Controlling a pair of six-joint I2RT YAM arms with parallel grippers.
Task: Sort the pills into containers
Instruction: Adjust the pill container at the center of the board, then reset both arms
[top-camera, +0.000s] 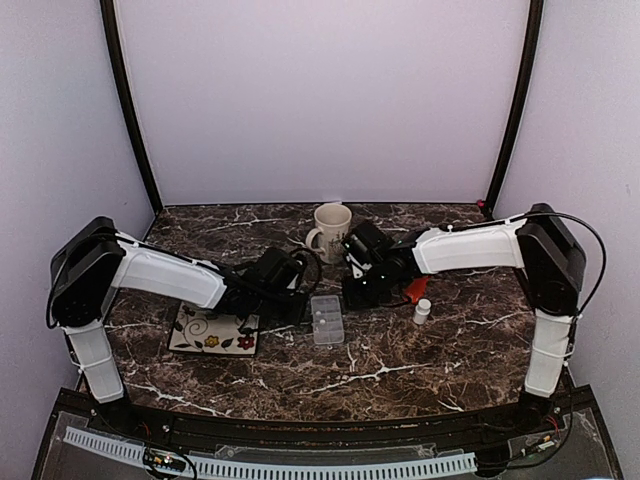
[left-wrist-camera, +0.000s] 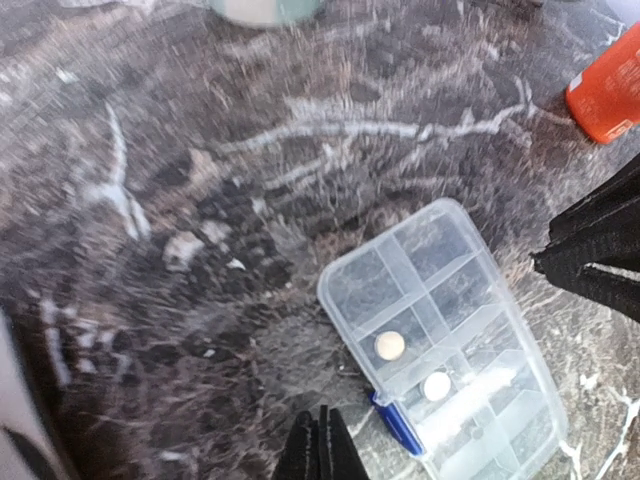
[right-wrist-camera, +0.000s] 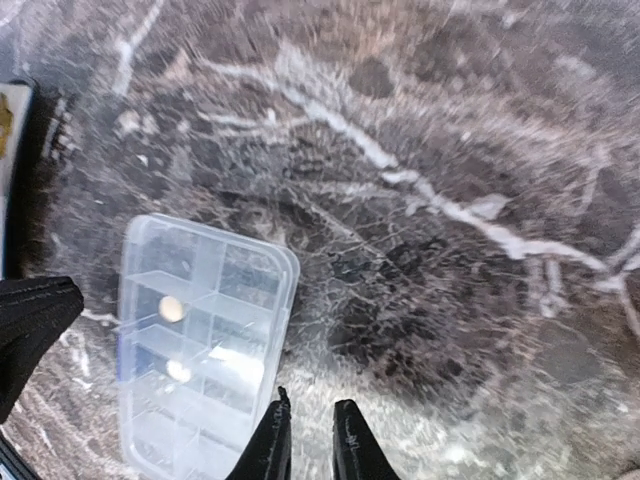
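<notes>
The clear organiser box (top-camera: 327, 320) lies flat on the marble table between my two grippers. Its containers (left-wrist-camera: 450, 340) hold two pale round pills, one (left-wrist-camera: 390, 345) behind the other (left-wrist-camera: 436, 386); both pills (right-wrist-camera: 171, 308) also show in the right wrist view. A blue clasp (left-wrist-camera: 400, 425) sits on the box's left edge. My left gripper (left-wrist-camera: 322, 440) is shut and empty, just left of the box (top-camera: 300, 308). My right gripper (right-wrist-camera: 310, 440) hovers beside the box's right edge (top-camera: 352, 298), its fingers a narrow gap apart with nothing between them.
A cream mug (top-camera: 331, 230) stands behind the box. An orange bottle (left-wrist-camera: 605, 85) and a small white bottle (top-camera: 422, 311) sit to the right. A floral tile (top-camera: 213, 330) lies to the left under my left arm.
</notes>
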